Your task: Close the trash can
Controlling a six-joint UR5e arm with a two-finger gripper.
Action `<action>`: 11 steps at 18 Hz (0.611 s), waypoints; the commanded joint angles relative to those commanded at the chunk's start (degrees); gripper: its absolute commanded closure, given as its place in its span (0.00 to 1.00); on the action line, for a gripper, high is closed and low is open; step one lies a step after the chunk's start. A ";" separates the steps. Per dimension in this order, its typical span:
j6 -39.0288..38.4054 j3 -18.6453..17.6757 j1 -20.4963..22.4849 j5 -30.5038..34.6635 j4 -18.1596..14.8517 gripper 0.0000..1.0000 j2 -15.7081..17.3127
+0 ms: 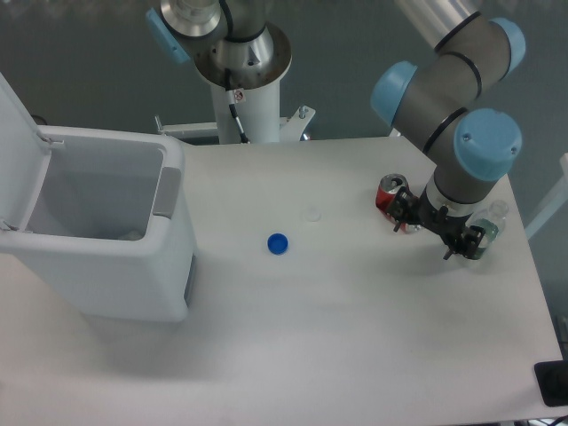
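Observation:
The trash can is a large white bin at the table's left side. Its mouth is open, and the flat white lid stands tilted up at the far left. A grey latch strip runs down the inside of its right wall. My gripper hangs over the right side of the table, far from the bin. Its black fingers are spread open with nothing between them.
A crushed red soda can lies just left of the gripper, and a clear plastic bottle lies just right of it. A blue cap and a clear cap sit mid-table. The robot's base column stands at the back.

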 joint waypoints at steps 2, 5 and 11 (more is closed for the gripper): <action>-0.26 -0.09 -0.09 0.00 0.00 0.00 0.00; -1.22 -0.96 -0.44 -0.35 0.17 0.00 0.26; -2.63 -7.02 -0.62 -0.44 7.47 0.00 4.03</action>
